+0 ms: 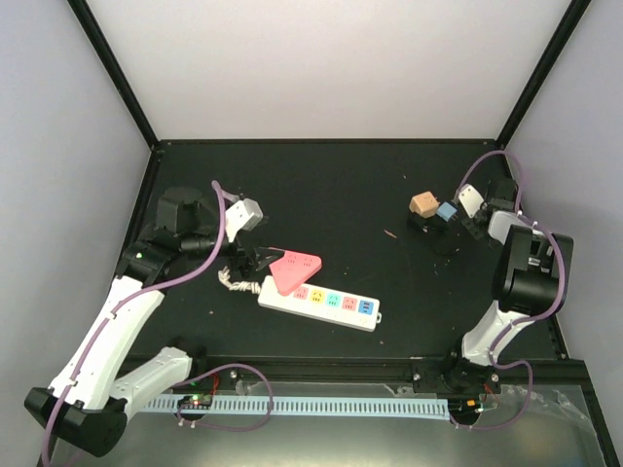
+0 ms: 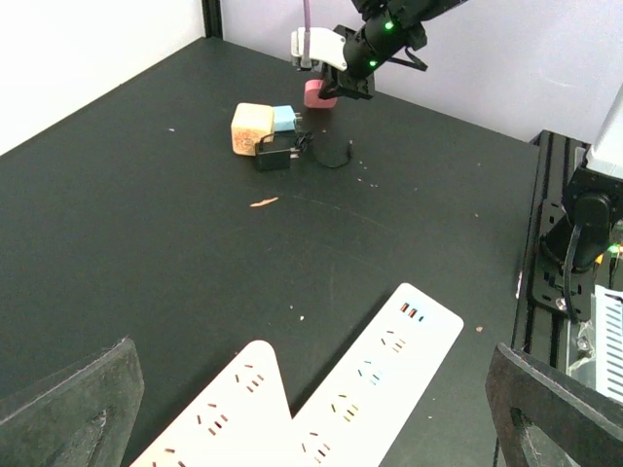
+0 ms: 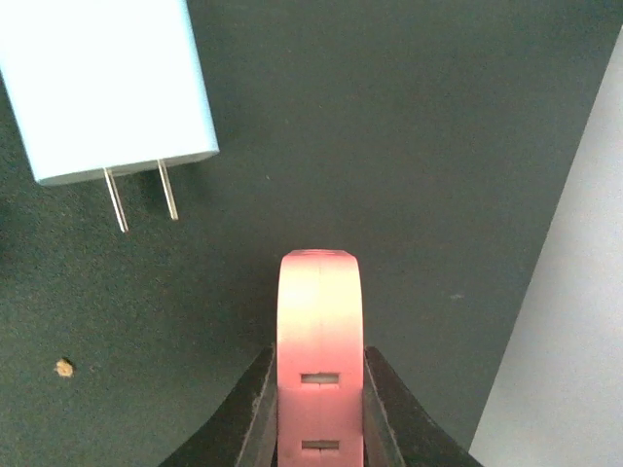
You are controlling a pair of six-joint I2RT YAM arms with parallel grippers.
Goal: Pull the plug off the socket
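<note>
Pink plug [image 3: 319, 331] seems pretty light, hard, slick plastic | pinched by its flat sides in my right gripper [image 3: 319, 394], far-right corner of tabletop [image 1: 341, 185] | socket [image 1: 321, 304] sits by near edge, left gripper [image 2: 311, 413] spread wide over it

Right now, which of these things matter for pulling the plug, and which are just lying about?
Job: power strip; pink plug, clamped in the right gripper away from the strip; left gripper, open over the strip.
Lying about: tan cube; light blue charger; black adapter with cord; pink triangular block against the strip, role unclear.
</note>
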